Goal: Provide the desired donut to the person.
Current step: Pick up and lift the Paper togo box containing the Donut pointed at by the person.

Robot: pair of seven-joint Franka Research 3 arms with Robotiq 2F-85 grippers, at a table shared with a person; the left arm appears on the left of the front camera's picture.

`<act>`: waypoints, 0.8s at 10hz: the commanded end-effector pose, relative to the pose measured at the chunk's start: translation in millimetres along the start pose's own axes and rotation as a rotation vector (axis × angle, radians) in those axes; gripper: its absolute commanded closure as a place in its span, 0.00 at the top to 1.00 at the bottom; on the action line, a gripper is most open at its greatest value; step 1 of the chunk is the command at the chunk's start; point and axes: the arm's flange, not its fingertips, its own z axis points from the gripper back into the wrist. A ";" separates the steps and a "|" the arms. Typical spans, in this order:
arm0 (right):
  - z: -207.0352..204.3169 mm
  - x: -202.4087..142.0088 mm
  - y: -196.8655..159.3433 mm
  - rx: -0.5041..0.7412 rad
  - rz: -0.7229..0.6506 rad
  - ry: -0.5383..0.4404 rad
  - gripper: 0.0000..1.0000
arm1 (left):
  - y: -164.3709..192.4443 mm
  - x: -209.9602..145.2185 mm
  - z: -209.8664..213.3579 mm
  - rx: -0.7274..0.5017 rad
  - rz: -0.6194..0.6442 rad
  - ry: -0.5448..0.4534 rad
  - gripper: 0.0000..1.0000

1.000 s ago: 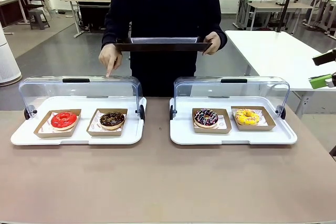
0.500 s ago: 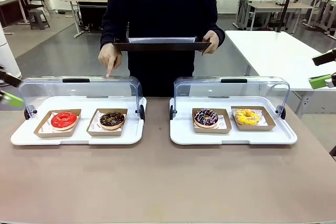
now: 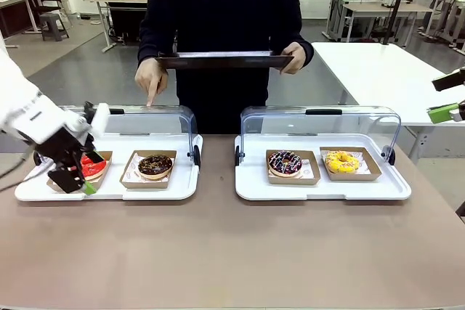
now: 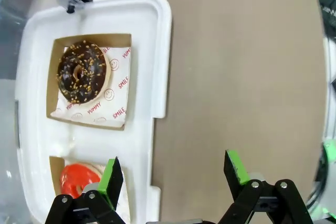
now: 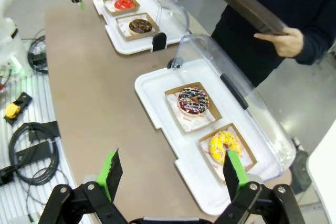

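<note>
My left gripper (image 4: 173, 174) gapes wide, empty, over the left tray's (image 3: 116, 192) near edge by the red donut (image 3: 94, 167); the chocolate donut (image 3: 155, 165) sits beside it. My right gripper (image 5: 172, 170) is open and empty too. The person's hand (image 3: 151, 78) points a finger at that tray's lid (image 3: 145, 117)

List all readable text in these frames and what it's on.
"FILA": chest of the sweatshirt.
"YUMMY": paper liner under the chocolate donut, repeated in red.
"SMILE": same liner, repeated.
Other liners: print too small to read.
</note>
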 end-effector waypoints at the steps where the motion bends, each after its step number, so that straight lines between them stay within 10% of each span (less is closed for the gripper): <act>1: -1.2 -1.1 -0.6 0.011 0.010 0.001 1.00 | 7.7 2.7 -26.7 0.083 -0.066 0.039 1.00; 8: -1.2 -1.1 -0.6 0.011 0.010 0.001 1.00 | 47.7 25.2 -69.4 0.116 -0.074 0.088 1.00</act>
